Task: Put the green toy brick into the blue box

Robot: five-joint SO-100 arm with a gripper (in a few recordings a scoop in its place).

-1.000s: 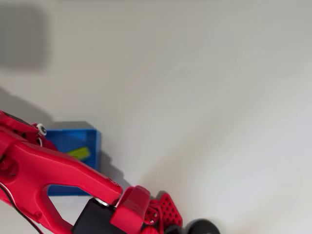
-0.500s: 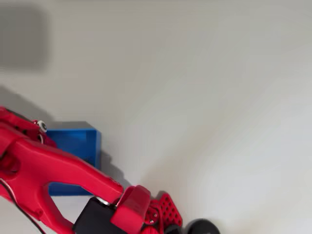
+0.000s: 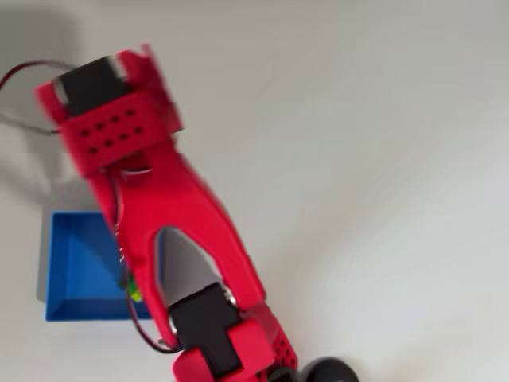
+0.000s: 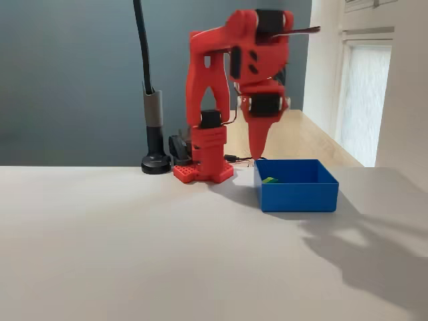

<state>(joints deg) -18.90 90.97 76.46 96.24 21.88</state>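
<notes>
I see the green brick (image 4: 269,179) lying in the blue box (image 4: 297,195) below my gripper (image 4: 257,152), whose fingers look closed and empty, so the job seems done.

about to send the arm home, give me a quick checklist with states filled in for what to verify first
1. Small lime green studded plastic brick lies inside the square bright blue plastic box: ok.
2. Red gripper holds nothing; its tip looks closed and bare in the fixed view: ok.
3. Gripper is above the box wall, not touching it: ok.
4. Box sits flat on the pale grey table: ok.
5. Black lamp post stands clear of the arm: ok.
</notes>
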